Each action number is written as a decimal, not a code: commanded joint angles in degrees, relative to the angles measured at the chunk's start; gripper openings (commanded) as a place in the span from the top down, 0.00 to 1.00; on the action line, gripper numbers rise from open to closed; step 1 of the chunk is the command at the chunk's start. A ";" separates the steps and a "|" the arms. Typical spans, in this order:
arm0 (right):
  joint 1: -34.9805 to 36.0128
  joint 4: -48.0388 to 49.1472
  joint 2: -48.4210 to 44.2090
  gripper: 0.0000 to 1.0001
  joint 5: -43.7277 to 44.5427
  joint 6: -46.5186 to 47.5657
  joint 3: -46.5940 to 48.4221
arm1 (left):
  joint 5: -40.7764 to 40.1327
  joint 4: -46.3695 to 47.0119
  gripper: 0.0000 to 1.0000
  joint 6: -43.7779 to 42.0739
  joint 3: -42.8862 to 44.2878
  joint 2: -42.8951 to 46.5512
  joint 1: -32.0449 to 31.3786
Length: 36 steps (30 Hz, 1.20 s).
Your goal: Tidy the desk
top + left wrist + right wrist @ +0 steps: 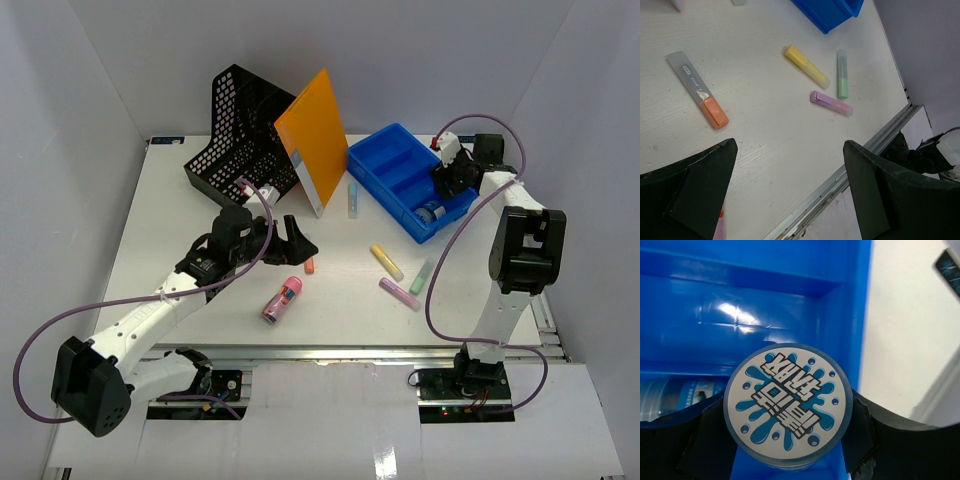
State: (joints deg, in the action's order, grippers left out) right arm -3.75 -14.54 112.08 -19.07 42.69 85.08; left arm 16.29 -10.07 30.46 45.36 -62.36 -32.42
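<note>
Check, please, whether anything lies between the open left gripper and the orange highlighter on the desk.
Nothing visible does. The left gripper hangs open above bare desk, and the orange highlighter lies by itself just beyond it, with only tabletop between them.

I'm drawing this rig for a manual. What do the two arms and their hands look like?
The left arm and right arm match: slim white links between bulky black joint housings, a thin purple cable looping loosely beside each. The left hand and right hand are matte black, each with two broad, wedge-shaped fingers.
</note>
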 commanded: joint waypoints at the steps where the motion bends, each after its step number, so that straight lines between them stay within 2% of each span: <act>1: -0.21 5.70 -2.63 0.38 -4.10 -4.55 -2.89 | 0.40 0.30 0.02 -0.14 0.43 0.58 -0.01; 4: -0.21 7.68 -3.82 0.36 -4.38 -5.71 -5.14 | 0.24 0.31 0.02 -0.14 0.52 0.63 -0.01; 5: -0.21 8.27 -3.97 0.33 -4.31 -5.86 -5.93 | 0.31 0.31 0.02 -0.14 0.51 0.49 -0.01; 8: -0.21 9.06 -4.44 0.13 -4.47 -6.91 -6.93 | 0.67 0.40 0.02 -0.05 0.74 -0.05 -0.01; 11: -0.21 10.33 -5.20 0.05 -5.26 -8.46 -7.88 | 0.84 0.57 0.02 0.04 1.05 -0.40 -0.02; 22: -0.65 11.35 -11.83 0.02 -9.00 -13.86 -8.08 | 2.53 1.89 0.02 0.13 3.26 -4.56 -0.01; 24: -0.73 7.86 -15.42 0.02 -11.87 -13.91 -6.90 | 3.53 2.15 0.02 -0.09 5.39 -8.07 -0.09; 27: -0.82 -3.01 -19.12 0.02 -19.34 -12.33 -5.82 | 4.09 2.07 0.02 -0.74 8.80 -12.43 -0.35; 29: -0.82 -6.18 -21.63 0.02 -26.31 -12.37 -7.91 | 3.86 1.84 0.05 -1.15 10.72 -16.24 -0.90; 32: -0.73 -7.56 -27.01 0.04 -32.12 -13.90 -14.79 | 1.85 0.92 0.07 -2.13 14.39 -20.02 -2.38; 36: 0.61 -8.91 -32.66 0.09 -33.38 -15.45 -22.87 | -2.45 -2.02 0.09 -4.21 19.91 -26.10 -5.14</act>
State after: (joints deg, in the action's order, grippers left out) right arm -4.38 -17.43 83.16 -45.93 29.15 68.70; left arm 17.63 -9.87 29.12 59.25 -85.02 -34.85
